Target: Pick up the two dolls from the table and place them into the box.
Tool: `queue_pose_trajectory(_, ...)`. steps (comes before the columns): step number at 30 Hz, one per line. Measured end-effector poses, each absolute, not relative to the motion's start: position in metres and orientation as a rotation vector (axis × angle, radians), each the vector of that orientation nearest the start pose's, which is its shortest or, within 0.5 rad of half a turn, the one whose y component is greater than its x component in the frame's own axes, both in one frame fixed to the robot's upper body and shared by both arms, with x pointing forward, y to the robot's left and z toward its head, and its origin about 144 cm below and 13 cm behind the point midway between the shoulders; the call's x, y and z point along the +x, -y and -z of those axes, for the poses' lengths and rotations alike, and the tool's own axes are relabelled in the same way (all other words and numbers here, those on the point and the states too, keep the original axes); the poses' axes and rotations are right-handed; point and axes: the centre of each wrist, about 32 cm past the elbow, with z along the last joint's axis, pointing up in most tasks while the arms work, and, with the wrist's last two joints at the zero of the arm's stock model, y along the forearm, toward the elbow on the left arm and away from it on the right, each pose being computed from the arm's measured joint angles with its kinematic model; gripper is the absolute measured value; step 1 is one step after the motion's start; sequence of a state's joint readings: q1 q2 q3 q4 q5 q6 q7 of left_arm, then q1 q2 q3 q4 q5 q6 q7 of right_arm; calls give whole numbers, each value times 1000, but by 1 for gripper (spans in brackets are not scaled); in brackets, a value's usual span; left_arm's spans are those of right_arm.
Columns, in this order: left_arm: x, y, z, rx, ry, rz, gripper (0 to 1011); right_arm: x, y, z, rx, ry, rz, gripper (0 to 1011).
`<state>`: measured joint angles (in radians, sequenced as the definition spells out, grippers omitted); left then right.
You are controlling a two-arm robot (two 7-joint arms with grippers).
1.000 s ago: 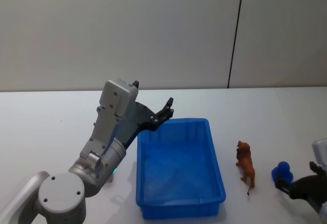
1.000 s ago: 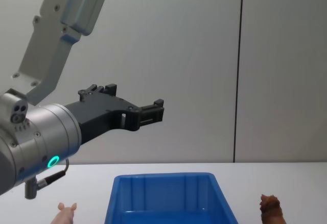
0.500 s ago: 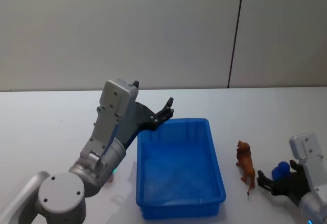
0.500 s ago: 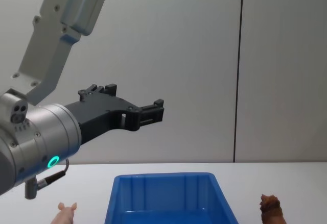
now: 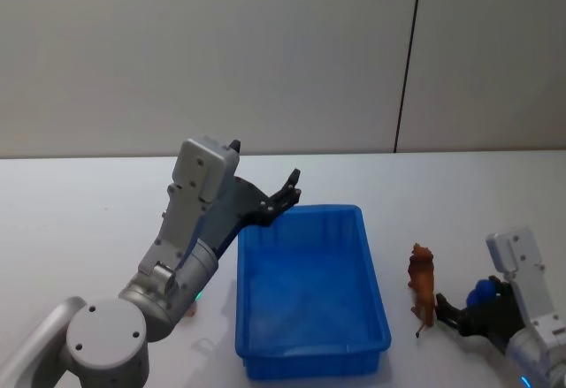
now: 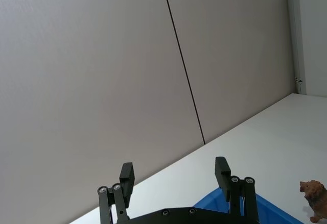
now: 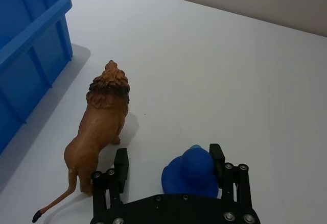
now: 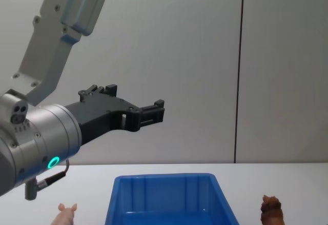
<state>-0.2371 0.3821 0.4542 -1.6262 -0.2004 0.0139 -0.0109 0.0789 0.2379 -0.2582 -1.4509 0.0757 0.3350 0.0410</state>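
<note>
A brown lion doll (image 5: pixel 424 284) (image 7: pixel 99 127) stands on the white table (image 5: pixel 88 220), just right of the blue box (image 5: pixel 301 211) (image 8: pixel 164 177). My right gripper (image 5: pixel 447 307) (image 7: pixel 168 153) is low at the lion's rear, open; a small blue toy (image 7: pixel 191 172) sits between its fingers and the lion's hindquarters lie just outside one finger. A pink pig doll (image 8: pixel 66 213) stands left of the box. My left gripper (image 5: pixel 290 186) (image 8: pixel 156 111) (image 6: pixel 174 173) hangs open and empty above the box's far left corner.
The left arm's grey forearm (image 5: pixel 190 229) slants over the table beside the box's left wall. A grey wall with a dark vertical seam (image 5: pixel 407 61) rises behind the table. Bare tabletop lies beyond the box and to the far right.
My right gripper has moved left along the table, from the view's edge to the lion's rear, with the blue toy between its fingers. The left arm has not moved.
</note>
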Motion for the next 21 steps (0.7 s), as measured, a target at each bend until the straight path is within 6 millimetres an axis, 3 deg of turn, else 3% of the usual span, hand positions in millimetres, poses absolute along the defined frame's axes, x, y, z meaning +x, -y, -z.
queue_pose_trajectory(11, 492, -198, -1204, 61, 268, -1124, 1001, 473, 224, -1116, -481, -156, 1298, 728)
queue_pose_trajectory(17, 492, -198, -1204, 61, 268, -1124, 1001, 474, 224, -1116, -482, -157, 1297, 504)
queue_pose_trajectory(21, 492, -198, -1204, 61, 268, -1124, 1001, 474, 224, -1116, -481, -157, 1297, 435)
